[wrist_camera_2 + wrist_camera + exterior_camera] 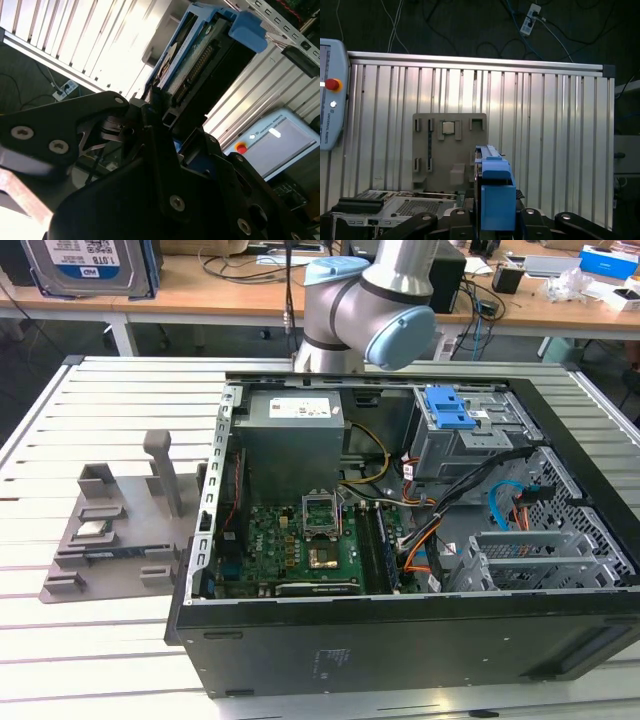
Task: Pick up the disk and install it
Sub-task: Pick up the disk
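in the exterior view, from its left: the disk (85, 265) hangs high at the picture's upper corner, off the slatted table (100, 640), its white-and-blue label facing out. below it a grey holder (115, 530) lies by the table's edge on the exterior view's left, with a small square chip (92, 531) seated in it. the open computer case (420, 540) takes up the table's middle and the side at the exterior view's right. a grey cage (460, 440) with a blue latch sits near the case's far corner. in both wrist views the gripper (492, 220) has its fingers (527, 215) pinched on the disk. the disk stands edge-on between them, its blue bracket (495, 192) toward the camera, well above the table.
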Tool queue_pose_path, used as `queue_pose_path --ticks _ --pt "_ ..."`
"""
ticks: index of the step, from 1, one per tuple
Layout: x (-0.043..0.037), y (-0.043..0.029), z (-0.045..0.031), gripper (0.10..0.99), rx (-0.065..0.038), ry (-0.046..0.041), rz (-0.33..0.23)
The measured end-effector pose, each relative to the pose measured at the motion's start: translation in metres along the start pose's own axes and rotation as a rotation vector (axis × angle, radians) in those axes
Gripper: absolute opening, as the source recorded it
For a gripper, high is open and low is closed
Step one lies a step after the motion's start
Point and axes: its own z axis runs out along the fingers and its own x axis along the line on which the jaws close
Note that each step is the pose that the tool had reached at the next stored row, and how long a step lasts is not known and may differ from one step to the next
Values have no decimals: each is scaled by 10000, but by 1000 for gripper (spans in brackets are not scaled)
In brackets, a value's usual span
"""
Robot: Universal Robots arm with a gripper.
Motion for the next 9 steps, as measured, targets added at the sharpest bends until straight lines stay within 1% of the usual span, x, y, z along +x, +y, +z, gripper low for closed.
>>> queue_pose_path --ticks 1,5,6,8,9 --pt "1 -33 -2 365 0 0 1" --pt "4 -108 -7 365 0 0 2" --pt "6 -141 -8 365 1 0 1" --pt "7 -174 -11 365 -1 0 1" --pt "9 -210 -13 365 -1 0 0"
